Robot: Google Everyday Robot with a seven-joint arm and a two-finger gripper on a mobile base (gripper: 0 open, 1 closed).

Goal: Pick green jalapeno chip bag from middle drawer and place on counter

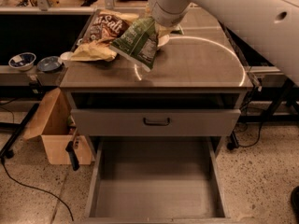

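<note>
The green jalapeno chip bag [138, 43] hangs tilted just above the counter [196, 66], at its back left, with its top at my gripper [158, 26]. The gripper is opening at the bag's upper edge and is mostly hidden under the white wrist of my arm [224, 8]. The bag's lower corner is close to the counter top, above its shadow. The middle drawer [154, 185] is pulled out wide below, and its flat grey floor holds nothing.
A brown "Salt" bag [105, 24] and a yellow bag [93, 53] lie at the counter's back left. A drawer front with a black handle [156, 121] sits above the open drawer. A cardboard box [51, 129] and two bowls [22, 59] stand at the left.
</note>
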